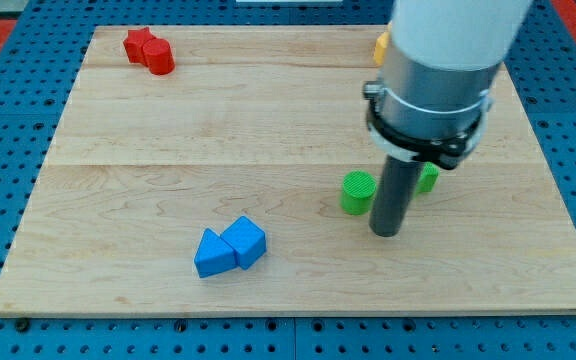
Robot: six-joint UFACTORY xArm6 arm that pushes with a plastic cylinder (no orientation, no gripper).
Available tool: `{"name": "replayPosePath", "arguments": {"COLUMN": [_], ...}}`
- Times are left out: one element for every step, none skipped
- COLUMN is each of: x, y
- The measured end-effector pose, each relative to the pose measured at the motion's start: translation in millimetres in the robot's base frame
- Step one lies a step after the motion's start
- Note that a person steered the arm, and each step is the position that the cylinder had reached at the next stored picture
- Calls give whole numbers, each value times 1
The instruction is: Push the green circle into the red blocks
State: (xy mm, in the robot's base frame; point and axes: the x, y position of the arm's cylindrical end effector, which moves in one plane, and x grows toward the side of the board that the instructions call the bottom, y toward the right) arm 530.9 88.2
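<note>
A green circle [358, 192] stands on the wooden board, right of the middle. My tip [386, 233] rests on the board just to the circle's lower right, very close to it. Two red blocks sit together at the view's top left: a red star [140, 44] and a red cylinder [160, 57] touching it. The red blocks are far from the green circle, up and to the left.
A second green block [428, 179] is partly hidden behind the rod on its right. A yellow block [381, 45] peeks out by the arm at the top. Two blue blocks [230, 247] lie together at the bottom left of centre. The board [118, 200] is bordered by blue pegboard.
</note>
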Motion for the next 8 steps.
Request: {"name": "replayPosePath", "arguments": {"x": [-54, -121, -189, -160, -176, -222, -226, -247], "y": [-6, -58, -115, -96, -153, -179, -224, -232]}}
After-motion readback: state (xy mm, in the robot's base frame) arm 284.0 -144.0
